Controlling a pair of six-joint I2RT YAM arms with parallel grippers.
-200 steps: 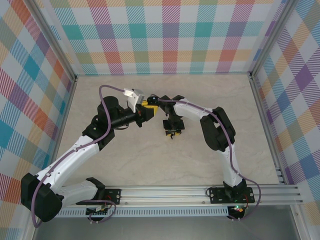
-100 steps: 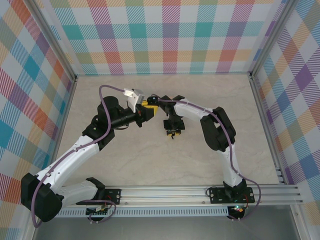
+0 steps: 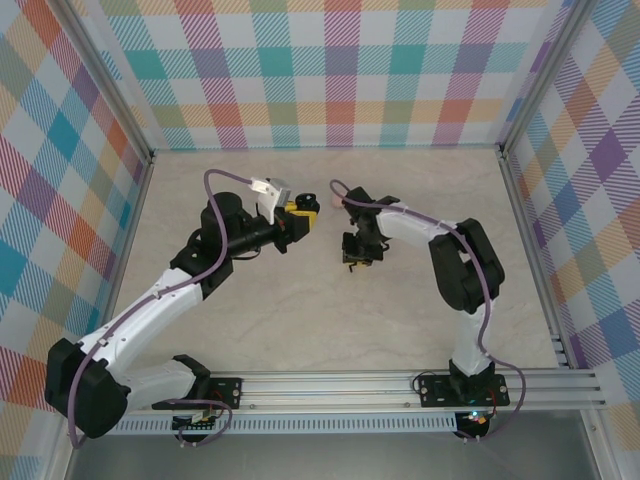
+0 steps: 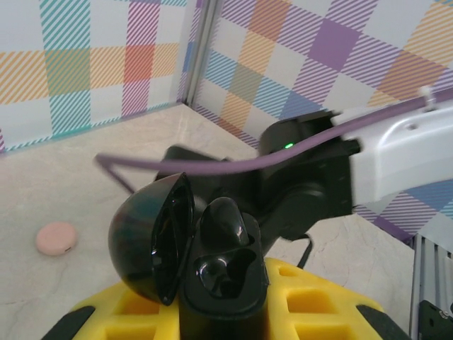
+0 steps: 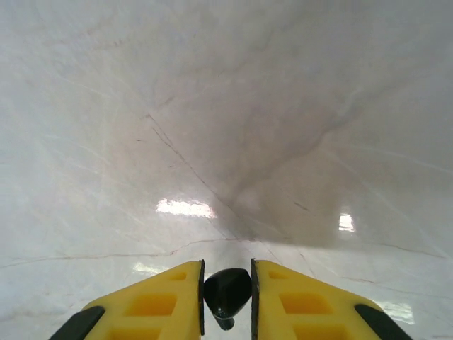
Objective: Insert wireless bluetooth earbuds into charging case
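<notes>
While left hand [image 4: 225,312] clamps the open black case [image 4: 152,241], right hand [image 5: 226,292] pinches black earbud [image 5: 228,289] between fingertips [image 5: 180,287]

Bright overhead light; table [image 5: 184,207] glare (foreground blurred).

A pale beige, marble-patterned desk [image 3: 300,320] with faint brown veins sits inside three walls of pastel plaid panels [image 3: 340,70] in teal, orange, purple, pink and yellow. Bare aluminium corner posts [image 3: 120,100] stand where the panels meet. A slotted aluminium rail [image 3: 340,385] runs along the near edge. Soft white glints of light [image 5: 184,207] lie on the glossy top.
</notes>
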